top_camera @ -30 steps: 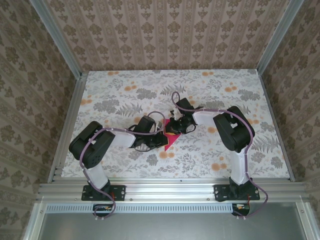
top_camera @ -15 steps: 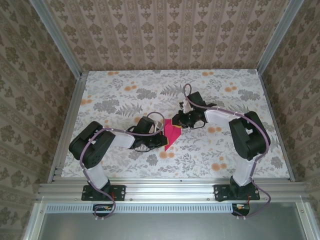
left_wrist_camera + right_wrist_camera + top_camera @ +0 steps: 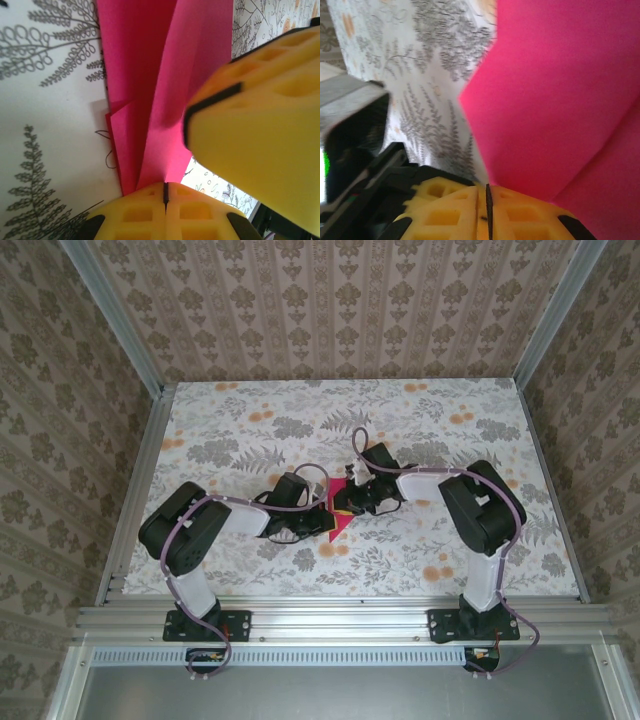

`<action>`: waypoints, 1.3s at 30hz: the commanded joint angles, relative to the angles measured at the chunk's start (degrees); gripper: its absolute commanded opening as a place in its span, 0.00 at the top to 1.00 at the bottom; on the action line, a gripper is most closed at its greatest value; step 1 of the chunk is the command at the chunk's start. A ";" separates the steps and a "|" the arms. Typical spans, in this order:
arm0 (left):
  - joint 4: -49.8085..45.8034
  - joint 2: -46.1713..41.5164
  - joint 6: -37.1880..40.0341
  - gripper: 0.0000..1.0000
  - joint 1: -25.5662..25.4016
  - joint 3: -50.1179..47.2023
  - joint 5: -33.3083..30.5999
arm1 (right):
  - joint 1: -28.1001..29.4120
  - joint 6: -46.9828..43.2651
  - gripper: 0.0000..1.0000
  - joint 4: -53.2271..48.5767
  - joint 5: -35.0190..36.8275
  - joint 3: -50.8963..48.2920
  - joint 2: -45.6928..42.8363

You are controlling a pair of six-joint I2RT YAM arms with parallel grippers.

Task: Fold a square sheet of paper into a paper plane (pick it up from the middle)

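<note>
Left gripper [image 3: 165,191]: you clamped the paper plane [image 3: 145,65], seemingly anchoring it.
Right gripper [image 3: 486,192]: reached over it near the table [image 3: 250,430] centre, probably to fold.

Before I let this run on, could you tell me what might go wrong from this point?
1. The left gripper looks shut on the pink paper and the right gripper part open, close together; diverging pulls could tear it.
2. In the left wrist view a right finger sits just beside the left fingertips; they may collide.
3. The layers there fan unevenly, so a crease could set crooked.
</note>
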 commanded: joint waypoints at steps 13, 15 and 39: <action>-11.80 6.51 0.85 1.00 -1.29 -3.18 -1.55 | -3.98 -1.41 0.86 -5.29 3.90 8.88 7.61; -11.97 6.57 0.85 1.00 -1.34 -3.27 -1.46 | -4.87 -1.15 0.86 -5.02 3.67 9.91 8.71; -12.32 6.67 1.02 1.00 -1.41 -4.21 -0.89 | -10.86 -4.81 0.84 -14.36 5.82 25.21 17.63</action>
